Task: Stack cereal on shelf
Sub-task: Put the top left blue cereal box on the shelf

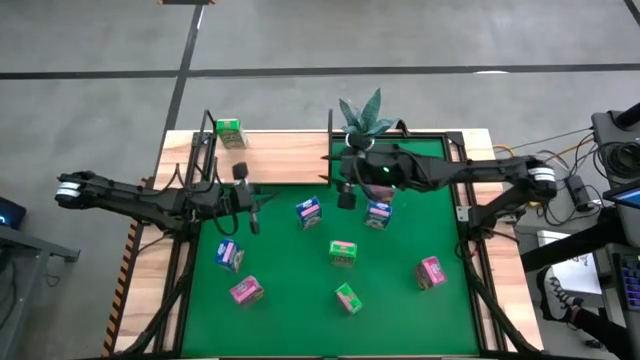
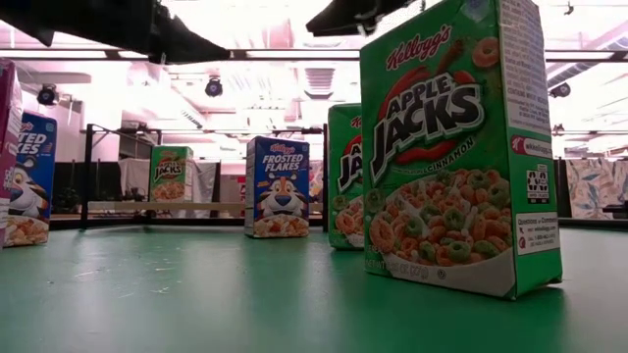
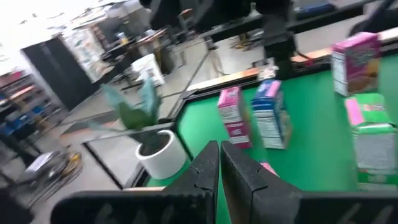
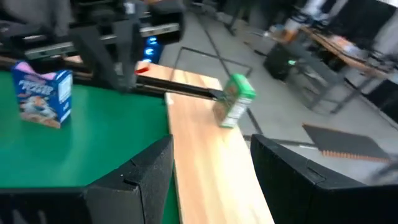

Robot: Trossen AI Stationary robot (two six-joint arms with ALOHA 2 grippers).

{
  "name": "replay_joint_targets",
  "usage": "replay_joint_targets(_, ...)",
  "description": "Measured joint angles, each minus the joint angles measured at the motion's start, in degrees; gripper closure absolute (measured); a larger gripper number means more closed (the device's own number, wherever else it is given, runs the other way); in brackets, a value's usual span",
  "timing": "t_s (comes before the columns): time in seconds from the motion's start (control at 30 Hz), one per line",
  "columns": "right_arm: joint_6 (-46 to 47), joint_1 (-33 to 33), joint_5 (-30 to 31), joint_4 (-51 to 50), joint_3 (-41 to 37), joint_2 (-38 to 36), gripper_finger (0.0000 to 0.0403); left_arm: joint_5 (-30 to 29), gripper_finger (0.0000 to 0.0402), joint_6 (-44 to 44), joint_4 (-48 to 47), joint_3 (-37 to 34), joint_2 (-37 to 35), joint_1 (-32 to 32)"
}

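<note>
While the right gripper (image 1: 346,200) hovers with fingers wide and empty above the far middle of the green felt table (image 1: 290,300), only one green carton (image 1: 229,131) stands on the shelf (image 1: 285,157), far left. Left gripper (image 1: 253,222) fingers are pressed together, empty. Other cartons are scattered on the felt; the blue-and-white carton (image 1: 378,214) sits just beside the right gripper. Risks: descending off-centre would tip it; the plant pot (image 1: 364,118) crowds the arm.

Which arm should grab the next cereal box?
Probably right. The right gripper is open and empty over the green mat, close to a blue box. The left gripper is shut and empty. One green box already sits on the shelf.
</note>
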Motion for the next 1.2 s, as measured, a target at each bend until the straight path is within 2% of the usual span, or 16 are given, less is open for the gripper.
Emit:
replay_joint_targets(0.13,2.17,-3.41,-10.01,-7.75,5.95,4.14,0.0197,-0.37,0.0402,-3.72,-0.02,0.02,-0.33,-0.01)
replay_joint_targets(0.23,2.33,-4.44,-17.84,-16.06,9.39,6.02,0.0197,-0.37,0.0402,-11.69,0.52,0.0,-0.55,-0.2)
replay_joint_targets(0.3,-0.42,-3.78,-19.84,-20.46,11.02,6.7,0.0197,-0.43,0.0402,-15.4,0.4,-0.35,-0.5,-0.39)
replay_joint_targets(0.4,-2.99,-2.14,-18.51,-22.35,12.28,7.57,0.0197,-0.46,0.0402,-16.45,1.42,-0.41,-0.49,-0.54)
replay_joint_targets(0.6,-1.95,-0.47,-16.46,-22.72,13.8,8.99,0.0197,1.23,0.0402,-13.17,12.19,-0.88,-1.49,-3.03)
replay_joint_targets(0.83,0.47,0.1,-16.59,-23.0,13.81,11.18,0.0197,1.73,0.0402,-6.53,22.54,-6.51,-2.22,-7.44)
replay_joint_targets(1.03,2.99,0.19,-16.37,-19.94,13.75,14.27,0.0196,1.64,0.0402,-4.36,23.62,-7.5,-4.19,-7.58)
replay_joint_targets(1.2,3.74,0.23,-13.46,-18.31,13.81,16.46,0.017,1.66,0.0402,-3.09,23.56,-7.41,-4.96,-7.58)
